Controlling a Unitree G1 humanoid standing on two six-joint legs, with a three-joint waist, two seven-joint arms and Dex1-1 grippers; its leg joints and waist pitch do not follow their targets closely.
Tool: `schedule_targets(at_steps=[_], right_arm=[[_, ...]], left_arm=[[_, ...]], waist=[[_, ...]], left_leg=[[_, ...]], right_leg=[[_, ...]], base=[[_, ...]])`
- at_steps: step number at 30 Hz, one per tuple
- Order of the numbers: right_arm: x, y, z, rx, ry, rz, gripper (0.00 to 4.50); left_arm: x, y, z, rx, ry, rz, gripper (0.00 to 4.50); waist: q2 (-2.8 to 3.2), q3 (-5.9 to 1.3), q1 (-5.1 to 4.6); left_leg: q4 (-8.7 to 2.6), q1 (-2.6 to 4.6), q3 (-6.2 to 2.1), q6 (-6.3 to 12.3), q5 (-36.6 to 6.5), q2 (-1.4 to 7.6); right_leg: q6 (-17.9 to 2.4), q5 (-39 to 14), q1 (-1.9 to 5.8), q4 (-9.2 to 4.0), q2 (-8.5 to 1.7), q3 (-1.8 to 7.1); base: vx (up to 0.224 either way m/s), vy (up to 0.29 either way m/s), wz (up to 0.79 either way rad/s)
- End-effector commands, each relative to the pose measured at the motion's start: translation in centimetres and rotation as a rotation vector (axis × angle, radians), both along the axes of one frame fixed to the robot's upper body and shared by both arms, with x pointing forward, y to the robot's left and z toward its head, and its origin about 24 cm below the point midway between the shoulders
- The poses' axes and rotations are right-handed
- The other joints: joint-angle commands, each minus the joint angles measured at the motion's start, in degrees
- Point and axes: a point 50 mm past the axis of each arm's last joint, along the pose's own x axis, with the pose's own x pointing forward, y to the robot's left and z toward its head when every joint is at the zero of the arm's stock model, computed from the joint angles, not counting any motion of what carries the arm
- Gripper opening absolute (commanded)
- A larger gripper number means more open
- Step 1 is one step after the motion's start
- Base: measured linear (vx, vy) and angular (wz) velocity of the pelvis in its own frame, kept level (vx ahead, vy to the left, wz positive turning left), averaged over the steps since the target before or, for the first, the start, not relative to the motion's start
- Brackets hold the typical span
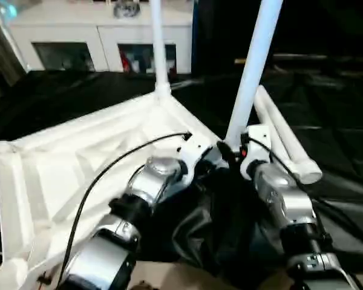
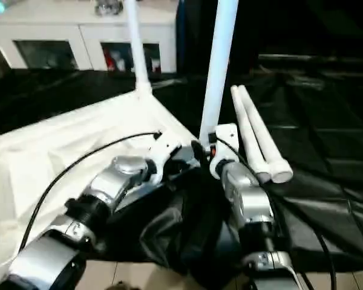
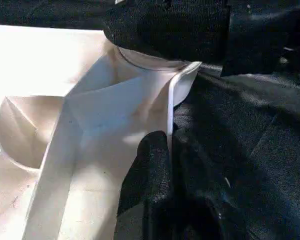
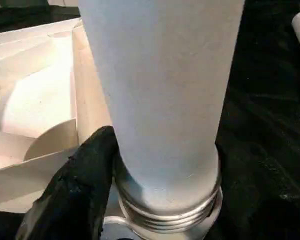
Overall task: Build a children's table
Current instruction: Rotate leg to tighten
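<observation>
My tabletop [image 1: 78, 157] lies upside down on the black-draped worktop [image 1: 339, 121], its ribbed underside facing up and its rounded corner sockets open. The far corner socket [image 1: 162, 92] has a leg [image 1: 157, 42] standing upright in it. At the near right corner, a second leg [image 1: 254, 66] rises at a slight lean, and in my right wrist view its threaded end [image 4: 165, 210] sits at the mouth of the corner socket; I cannot tell how far in it is. The shallow pockets between the ribs hold nothing.

My right claw [image 1: 233, 151] sits around the base of that leaning leg, one black finger [image 4: 75, 190] against the tube just above the thread, the other hidden behind it. My left claw [image 3: 167, 150] is pinched together on the thin edge wall of the tabletop [image 3: 170, 110] at that same near right corner.

Two more legs [image 1: 284, 139] lie side by side on the worktop to my right, touching each other, just beyond my right claw.

Behind the worktop stands a white cabinet [image 1: 103, 36] with glass-fronted openings; what is inside is too blurred to name. I can read no writing or labels anywhere
</observation>
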Motion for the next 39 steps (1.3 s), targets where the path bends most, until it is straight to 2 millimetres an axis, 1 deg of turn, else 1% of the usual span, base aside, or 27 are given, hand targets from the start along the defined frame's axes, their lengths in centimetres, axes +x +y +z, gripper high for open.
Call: schedule_targets(at_steps=[1, 4, 6, 7, 8, 9, 10, 11, 12, 13, 14, 15, 16, 17, 18, 20, 21, 22, 23, 24, 27, 28, 31, 34, 36, 38, 39], right_arm=[[-0.9, 2.9, -1.6, 0.062, 0.09, 0.13, 3.57], [-0.8, 2.7, -1.3, 0.003, 0.05, 0.173, 3.72], [-1.2, 2.4, -0.8, -0.018, 0.016, 0.28, 3.72], [-1.5, 2.2, -0.6, -0.028, 0.004, 0.344, 3.72], [-1.9, 1.8, -0.3, -0.047, -0.014, 0.426, 3.72], [-2.2, 1.5, -0.1, -0.061, -0.024, 0.473, 3.72], [-2.6, 1.0, 0.0, -0.079, -0.023, 0.514, 3.72], [-2.7, 0.7, 0.1, -0.088, -0.021, 0.535, 3.72], [-2.8, 0.6, 0.1, -0.09, -0.02, 0.539, 3.72], [-3.3, -0.5, 0.3, -0.129, -0.024, 0.607, 3.72], [-3.4, -0.7, 0.4, -0.135, -0.025, 0.619, 3.72], [-3.7, -1.4, 0.7, -0.148, -0.025, 0.652, 3.72], [-3.8, -1.7, 0.8, -0.15, -0.024, 0.662, 3.72], [-4.0, -2.0, 0.9, -0.15, -0.024, 0.679, 3.72], [-4.2, -2.3, 1.1, -0.15, -0.024, 0.702, 3.72], [-4.9, -2.9, 1.4, -0.153, -0.003, 0.763, 3.72], [-4.9, -3.0, 1.4, -0.154, -0.001, 0.769, 3.72], [-5.5, -3.3, 1.4, -0.163, 0.016, 0.813, 3.72], [-5.5, -3.3, 1.4, -0.163, 0.016, 0.813, 3.72], [-5.5, -3.3, 1.4, -0.164, 0.021, 0.816, 3.72], [-5.7, -3.3, 1.3, -0.164, 0.029, 0.826, 3.72], [-5.7, -3.3, 1.3, -0.164, 0.029, 0.826, 3.4], [-5.8, -3.2, 1.2, -0.15, 0.032, 0.838, 3.34], [-5.9, -3.1, 1.2, -0.145, 0.037, 0.848, 2.93], [-6.0, -3.0, 1.2, -0.144, 0.039, 0.85, 2.81], [-6.0, -2.9, 1.1, -0.139, 0.039, 0.842, 2.76], [-6.0, -2.9, 1.0, -0.136, 0.037, 0.827, 2.76]], left_arm=[[0.4, -1.7, 2.1, -0.061, -0.094, -0.066, 0.0], [0.5, -1.2, 2.0, -0.052, -0.098, -0.075, 0.0], [0.1, -0.6, 2.0, -0.056, -0.1, -0.137, 0.0], [-0.1, -0.2, 1.9, -0.057, -0.098, -0.172, 0.0], [-0.4, 0.4, 1.7, -0.046, -0.098, -0.213, 0.0], [-0.5, 0.8, 1.6, -0.035, -0.097, -0.236, 0.0], [-0.6, 1.2, 1.6, -0.034, -0.093, -0.255, 0.0], [-0.7, 1.4, 1.6, -0.034, -0.09, -0.265, 0.0], [-0.7, 1.4, 1.6, -0.034, -0.09, -0.267, 0.0], [-1.1, 2.2, 1.5, -0.035, -0.087, -0.316, 0.0], [-1.2, 2.3, 1.5, -0.036, -0.087, -0.327, 0.0], [-1.7, 2.8, 1.5, -0.04, -0.082, -0.372, 0.0], [-1.9, 3.0, 1.6, -0.042, -0.078, -0.391, 0.0], [-2.1, 3.2, 1.6, -0.044, -0.072, -0.412, 0.0], [-2.5, 3.5, 1.6, -0.046, -0.065, -0.441, 0.0], [-3.2, 4.2, 1.4, -0.031, -0.04, -0.496, 0.0], [-3.2, 4.3, 1.4, -0.03, -0.039, -0.499, 0.0], [-3.6, 4.8, 1.4, -0.022, -0.029, -0.518, 0.0], [-3.6, 4.8, 1.4, -0.022, -0.029, -0.518, 0.0], [-3.7, 4.9, 1.3, -0.021, -0.024, -0.523, 0.0], [-3.8, 5.4, 1.2, -0.009, -0.013, -0.532, 0.0], [-3.8, 5.4, 1.2, -0.009, -0.013, -0.532, 0.0], [-3.9, 5.6, 1.3, -0.005, -0.011, -0.537, 0.0], [-4.0, 5.7, 1.4, -0.005, -0.009, -0.54, 0.0], [-4.0, 5.7, 1.4, -0.005, -0.009, -0.541, 0.0], [-4.0, 5.5, 1.5, -0.007, -0.013, -0.537, 0.0], [-3.9, 5.4, 1.5, -0.013, -0.017, -0.527, 0.0]], waist=[[-1.02, -3.79, 0.23], [-1.11, -3.75, 0.41], [-1.17, -3.62, 0.4], [-1.2, -3.69, 0.59], [-1.27, -3.7, 0.74], [-1.28, -3.77, 0.81], [-1.11, -4.01, 0.79], [-1.17, -4.03, 0.79], [-1.2, -4.03, 1.07], [-1.12, -4.04, 1.16], [-1.18, -4.1, 1.25], [-1.09, -4.07, 1.35], [-1.03, -4.02, 1.37], [-1.02, -3.98, 1.38], [-1.03, -4.04, 1.47], [-0.86, -3.9, 1.66], [-0.82, -3.91, 1.83], [-0.85, -3.8, 2.14], [-0.85, -3.8, 2.14], [-0.73, -3.72, 2.41], [-0.92, -3.58, 2.33], [-0.89, -3.62, 2.32], [-0.9, -3.71, 2.3], [-0.91, -3.78, 2.41], [-0.93, -3.82, 2.43], [-0.83, -3.83, 2.43], [-0.95, -3.85, 2.4]], left_leg=[[-4.51, 0.45, -1.31, 2.1, -16.69, 2.6], [-4.46, 0.43, -1.24, 2.12, -16.43, 2.59], [-4.47, 0.5, -1.18, 2.17, -16.61, 2.58], [-4.48, 0.35, -1.24, 2.56, -16.51, 2.59], [-4.59, 0.21, -1.4, 2.74, -16.29, 2.74], [-4.48, 0.12, -1.21, 3.29, -15.42, 2.82], [-4.37, 0.1, -1.22, 3.42, -14.23, 2.9], [-4.34, 0.02, -1.19, 3.5, -13.66, 2.92], [-4.22, 0.05, -1.08, 3.79, -12.76, 2.99], [-4.18, 0.08, -1.03, 3.91, -12.45, 2.97], [-4.19, 0.05, -1.09, 3.92, -12.3, 3.08], [-4.14, 0.11, -1.03, 4.18, -12.18, 3.18], [-4.22, 0.06, -1.05, 4.32, -12.41, 3.35], [-4.23, 0.18, -1.01, 4.2, -12.93, 3.35], [-4.25, 0.25, -1.07, 4.0, -13.12, 3.42], [-4.31, 0.19, -1.03, 3.99, -13.7, 3.58], [-4.3, 0.41, -0.98, 3.89, -14.22, 3.63], [-4.34, 0.49, -0.95, 3.66, -14.74, 3.61], [-4.34, 0.49, -0.95, 3.66, -14.74, 3.61], [-4.42, 0.7, -0.98, 3.08, -15.74, 3.69], [-4.53, 0.69, -1.14, 2.06, -17.46, 3.5], [-4.57, 0.67, -1.2, 1.92, -17.69, 3.5], [-4.52, 0.62, -1.22, 1.94, -16.99, 3.51], [-4.43, 0.53, -1.17, 2.2, -16.03, 3.44], [-4.4, 0.47, -1.14, 2.33, -15.43, 3.44], [-4.38, 0.47, -1.11, 2.46, -15.05, 3.43], [-4.36, 0.38, -1.07, 2.5, -14.86, 3.39]], right_leg=[[-5.03, -25.37, 2.43, -5.17, -4.26, 2.77], [-5.23, -26.0, 2.5, -5.1, -4.38, 2.79], [-4.88, -27.08, 2.39, -5.3, -4.33, 2.79], [-4.05, -27.46, 2.63, -5.21, -4.32, 2.85], [-3.76, -27.06, 2.85, -5.11, -4.38, 2.9], [-3.93, -25.31, 2.75, -4.87, -4.33, 3.13], [-5.09, -23.21, 2.75, -4.47, -4.36, 3.16], [-5.66, -22.13, 2.83, -4.32, -4.28, 3.13], [-6.57, -20.57, 2.79, -4.12, -4.3, 3.21], [-7.26, -20.2, 2.82, -4.05, -4.29, 3.15], [-7.48, -19.73, 2.94, -3.89, -4.32, 3.16], [-7.94, -19.02, 2.82, -3.84, -4.3, 3.22], [-8.46, -18.52, 2.85, -3.7, -4.28, 3.24], [-8.83, -18.75, 2.71, -3.71, -4.22, 3.23], [-8.98, -18.78, 2.82, -3.7, -4.29, 3.24], [-9.13, -19.02, 2.76, -3.61, -4.3, 3.36], [-9.12, -19.55, 2.54, -3.73, -4.22, 3.38], [-8.96, -20.65, 2.51, -3.91, -4.26, 3.39], [-8.96, -20.65, 2.51, -3.91, -4.26, 3.39], [-8.75, -22.08, 2.3, -4.0, -4.25, 3.43], [-7.7, -24.77, 2.33, -4.31, -4.32, 3.33], [-7.29, -25.26, 2.36, -4.34, -4.35, 3.32], [-7.31, -24.25, 2.34, -4.24, -4.35, 3.4], [-7.67, -23.2, 2.42, -4.08, -4.36, 3.39], [-7.74, -22.63, 2.47, -3.98, -4.33, 3.41], [-7.88, -22.08, 2.46, -3.96, -4.21, 3.39], [-7.94, -21.95, 2.53, -3.96, -4.25, 3.39]], base=[[0.0, 0.0, 0.0], [0.0, 0.0, 0.0], [0.0, 0.0, 0.0], [0.0, 0.0, 0.0], [0.0, 0.0, 0.0], [0.0, 0.0, 0.0], [0.0, 0.0, 0.0], [0.0, 0.0, 0.0], [0.0, 0.0, 0.0], [0.0, 0.0, 0.0], [0.0, 0.0, 0.0], [0.0, 0.0, 0.0], [0.0, 0.0, 0.0], [0.0, 0.0, 0.0], [0.0, 0.0, 0.0], [0.0, 0.0, 0.0], [0.0, 0.0, 0.0], [0.0, 0.0, 0.0], [0.0, 0.0, 0.0], [0.0, 0.0, 0.0], [0.0, 0.0, 0.0], [0.0, 0.0, 0.0], [0.0, 0.0, 0.0], [0.0, 0.0, 0.0], [0.0, 0.0, 0.0], [0.0, 0.0, 0.0], [0.0, 0.0, 0.0]])
